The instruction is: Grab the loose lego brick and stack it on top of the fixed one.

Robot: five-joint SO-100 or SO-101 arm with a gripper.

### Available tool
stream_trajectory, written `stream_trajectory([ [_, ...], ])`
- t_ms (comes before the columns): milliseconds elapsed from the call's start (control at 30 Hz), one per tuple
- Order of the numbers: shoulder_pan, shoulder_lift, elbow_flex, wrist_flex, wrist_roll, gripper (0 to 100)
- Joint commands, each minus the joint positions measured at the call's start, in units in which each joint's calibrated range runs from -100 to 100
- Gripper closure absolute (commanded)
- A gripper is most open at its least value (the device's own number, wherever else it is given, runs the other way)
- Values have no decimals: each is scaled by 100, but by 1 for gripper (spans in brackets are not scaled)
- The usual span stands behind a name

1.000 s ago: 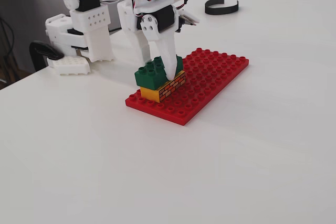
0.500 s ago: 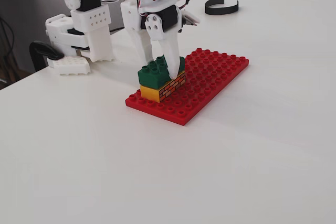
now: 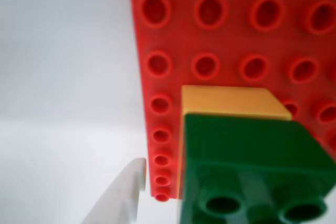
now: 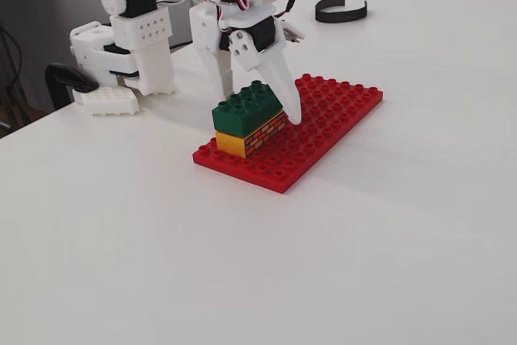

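Observation:
The dark green loose brick (image 4: 246,107) sits on top of the yellow fixed brick (image 4: 250,136), which has a brick-wall pattern on its side. Both stand near the front left corner of the red baseplate (image 4: 327,115). My gripper (image 4: 260,103) straddles the green brick, with one white finger (image 4: 284,94) reaching down at its right side. In the wrist view the green brick (image 3: 252,161) covers most of the yellow one (image 3: 231,100), and a white finger (image 3: 123,192) stands apart from it on the left. The jaws look open.
The red baseplate (image 3: 231,35) lies on a white table. A black curved clip (image 4: 341,10) lies at the back. The arm's white base (image 4: 121,62) and a black clamp (image 4: 69,78) stand at the back left by the table's edge.

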Motion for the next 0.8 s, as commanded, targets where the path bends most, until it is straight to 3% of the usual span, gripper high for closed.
stream_trajectory([
  [0, -22, -307, -712, 544, 5, 57],
  [233, -586, -1332, -3019, 2591, -26, 57],
  [333, -823, -2195, -3173, 2591, 5, 62],
  [467, -927, -3626, -2666, 2383, 57, 99],
  [767, -868, -7911, 528, 778, 94, 99],
])
